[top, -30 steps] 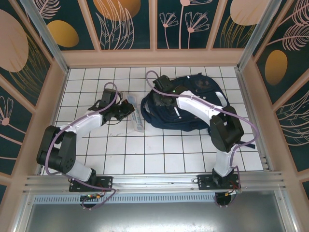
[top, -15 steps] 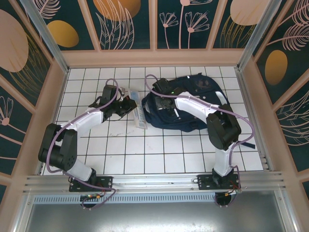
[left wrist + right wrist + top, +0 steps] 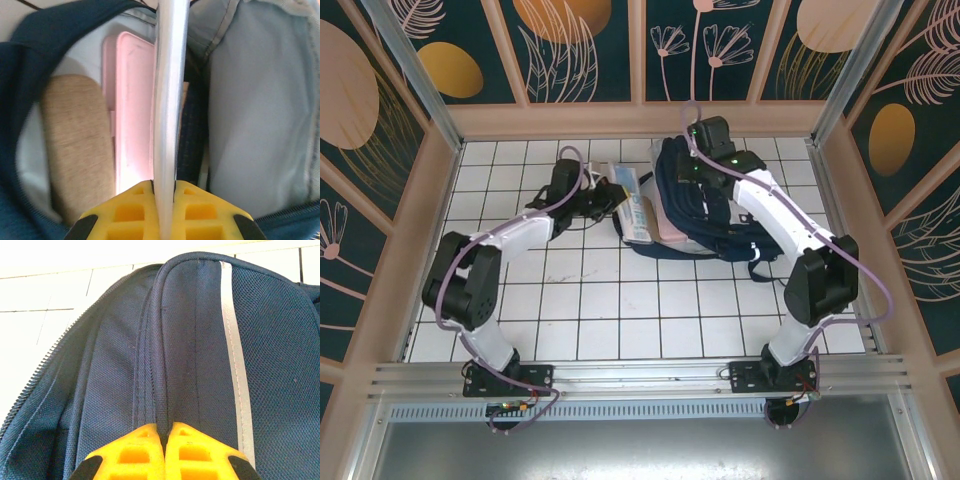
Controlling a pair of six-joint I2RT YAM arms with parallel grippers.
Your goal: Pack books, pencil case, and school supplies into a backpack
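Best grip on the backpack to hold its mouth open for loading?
Probably the piped rim fold beside the white stripe, taken from above as the right claw has it. It is a thin raised ridge that fits between fingers, and leaves the backpack mouth free for the left claw with its packet.

Backpack point(image 3: 705, 228) right of centre on the table point(image 3: 570, 300), packet point(image 3: 632, 205) partway in its left mouth, flat item point(image 3: 132, 115) inside alongside.

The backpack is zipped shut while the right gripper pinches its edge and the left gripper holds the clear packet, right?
No. The backpack is open, not zipped shut: the left wrist view looks into its mouth past the clear packet held by the left gripper. The right gripper does pinch its edge.
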